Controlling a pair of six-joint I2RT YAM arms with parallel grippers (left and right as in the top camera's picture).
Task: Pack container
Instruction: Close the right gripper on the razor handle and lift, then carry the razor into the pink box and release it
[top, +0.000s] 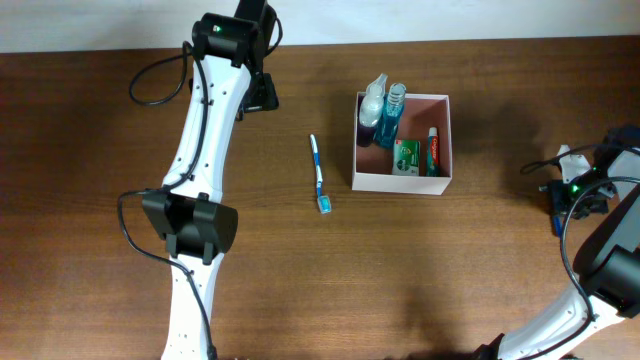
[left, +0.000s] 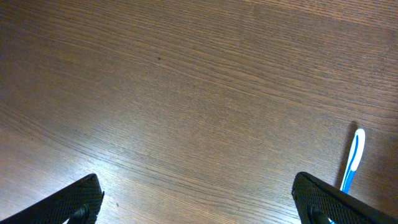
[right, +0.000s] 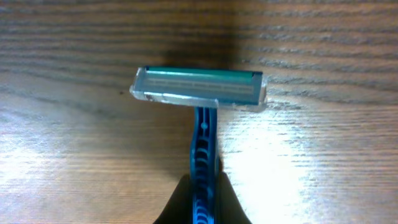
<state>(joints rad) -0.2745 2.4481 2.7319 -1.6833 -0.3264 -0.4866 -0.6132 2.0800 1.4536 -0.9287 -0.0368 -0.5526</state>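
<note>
The container (top: 447, 135) is a square white box with a pink inside, right of centre. It holds two bottles (top: 385, 110), a green packet (top: 406, 157) and a red tube (top: 434, 150). A blue and white toothbrush (top: 319, 174) lies on the table left of it and shows in the left wrist view (left: 352, 160). My left gripper (left: 199, 199) is open and empty over bare table at the far left (top: 262, 95). My right gripper (right: 202, 196) is shut on the blue handle of a razor (right: 199, 90) at the table's right edge (top: 572, 190).
The wooden table (top: 450, 270) is brown. The left arm (top: 205, 160) stretches from the front edge toward the back. Cables loop beside both arms.
</note>
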